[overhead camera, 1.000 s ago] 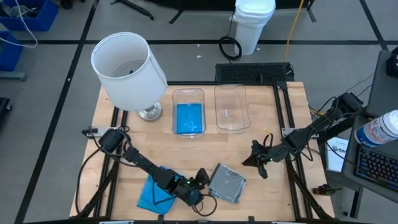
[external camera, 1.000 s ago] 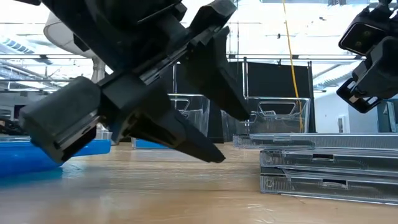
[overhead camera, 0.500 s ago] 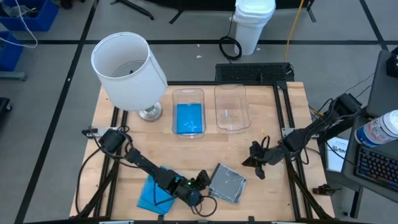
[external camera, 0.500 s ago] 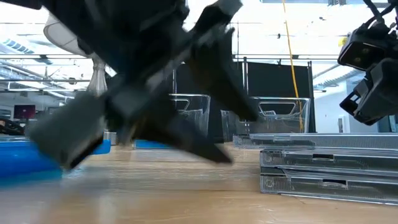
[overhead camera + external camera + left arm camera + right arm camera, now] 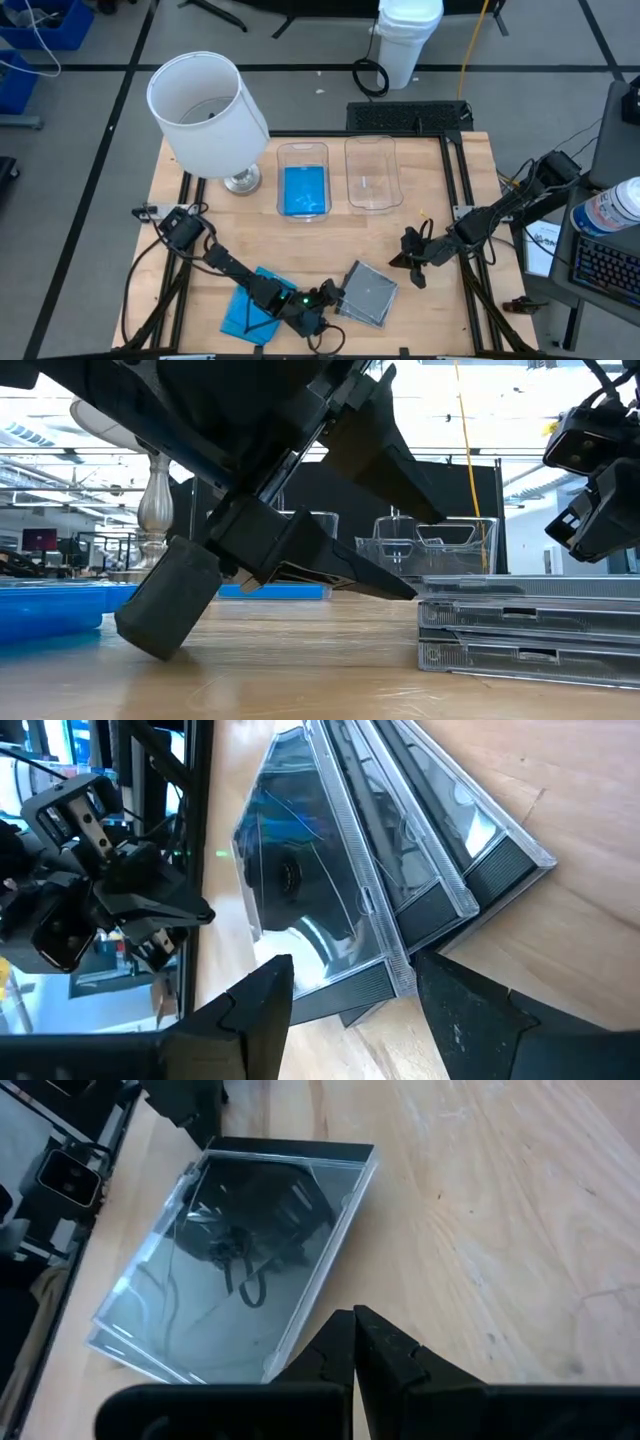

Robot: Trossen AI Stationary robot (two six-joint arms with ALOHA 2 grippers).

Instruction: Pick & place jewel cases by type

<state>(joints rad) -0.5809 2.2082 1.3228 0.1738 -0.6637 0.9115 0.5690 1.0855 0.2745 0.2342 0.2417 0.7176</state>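
Two blue cases [image 5: 248, 312] lie stacked at the front left; the low and left wrist views separate three clear cases [image 5: 528, 630] in the stack beside them. The left gripper [image 5: 326, 296] straddles that stack's edge, jaws part-open. One bin [image 5: 303, 179] holds a blue case, the other bin [image 5: 372, 172] none. The right gripper [image 5: 406, 262], jaws closed, hovers nearby.

Left gripper [image 5: 331, 297] now closer, fingers [image 5: 470, 1010] astride the clear cases' [image 5: 366, 295] edge.
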